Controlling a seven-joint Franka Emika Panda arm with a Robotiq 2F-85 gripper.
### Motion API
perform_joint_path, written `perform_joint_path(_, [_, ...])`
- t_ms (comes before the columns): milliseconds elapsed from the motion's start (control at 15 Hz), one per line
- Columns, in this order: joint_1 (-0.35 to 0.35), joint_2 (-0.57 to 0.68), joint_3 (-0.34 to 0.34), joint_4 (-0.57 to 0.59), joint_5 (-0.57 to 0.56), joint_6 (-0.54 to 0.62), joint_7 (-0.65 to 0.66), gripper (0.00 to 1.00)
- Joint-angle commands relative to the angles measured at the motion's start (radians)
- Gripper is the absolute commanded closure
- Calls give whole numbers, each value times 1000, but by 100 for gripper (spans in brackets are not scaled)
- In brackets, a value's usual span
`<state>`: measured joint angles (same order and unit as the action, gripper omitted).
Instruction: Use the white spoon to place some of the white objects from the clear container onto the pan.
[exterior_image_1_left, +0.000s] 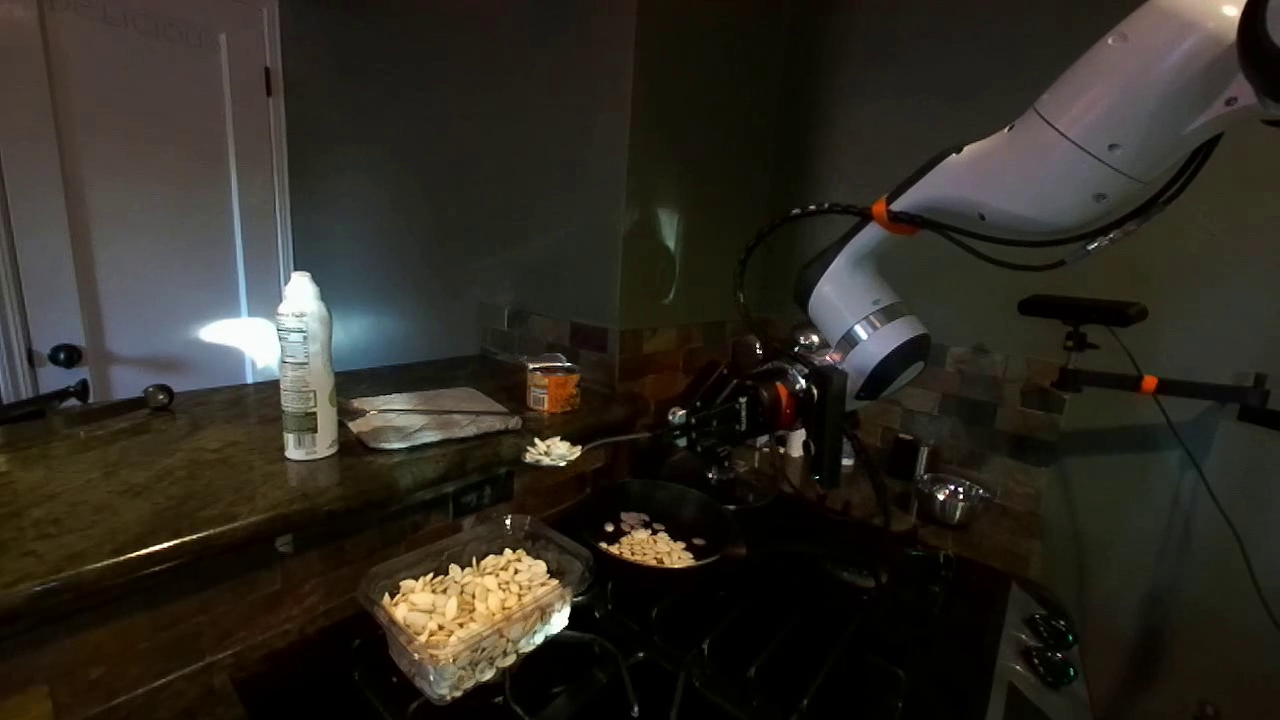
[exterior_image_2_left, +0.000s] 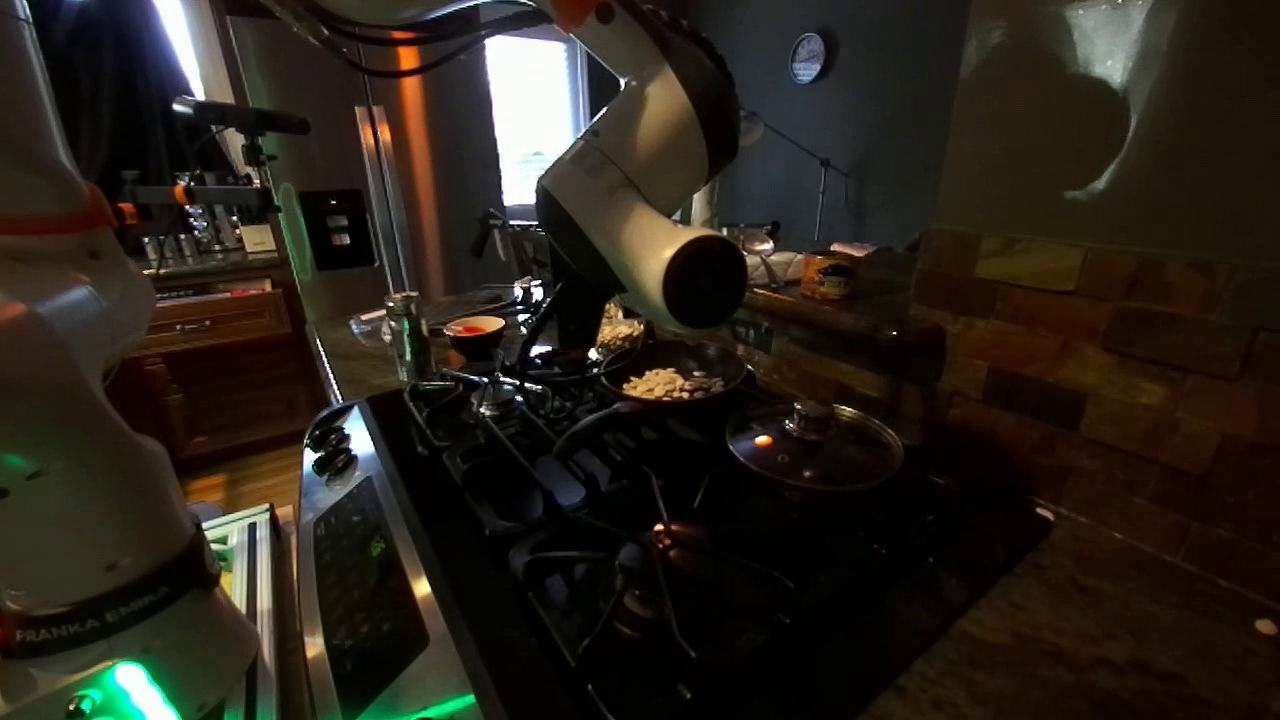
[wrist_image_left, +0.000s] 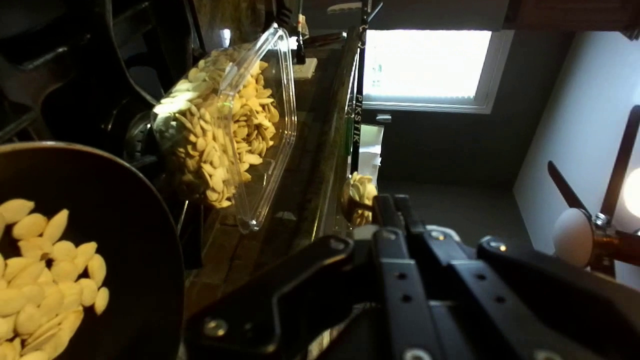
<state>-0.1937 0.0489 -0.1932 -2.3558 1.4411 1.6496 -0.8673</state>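
In an exterior view: jaws clamped on spoon (exterior_image_1_left: 612, 438), loaded with seeds (exterior_image_1_left: 552, 450), higher than tub (exterior_image_1_left: 500, 535) and pan (exterior_image_1_left: 665, 497). In an exterior view: pan holds seeds, sits on stove (exterior_image_2_left: 760, 640) near glass lid (exterior_image_2_left: 780, 462). Wrist view: loaded spoon just past jaw tips; tub of seeds near pan.

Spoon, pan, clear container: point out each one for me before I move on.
Spoon (exterior_image_1_left: 614, 438): in an exterior view, on the handle.
Pan (wrist_image_left: 137, 245): in the wrist view, on a bare part of the inside.
Clear container (wrist_image_left: 291, 107): in the wrist view, on the rim.
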Motion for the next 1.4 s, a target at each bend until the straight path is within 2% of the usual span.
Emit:
perform_joint_path(0, [-40,33,-38,20,-34,-81,-17,99])
perform_joint_path(267, [-72,44,-73,21,-99,-102,-29,99])
perform_joint_path(600, [-106,54,-107,31,-159,-68,-42,99])
perform_joint_path(867, [-117,42,-121,43,-172,25,-54,99])
perform_joint_path(1333, [-95,-22,-105,28,-307,206,-165,99])
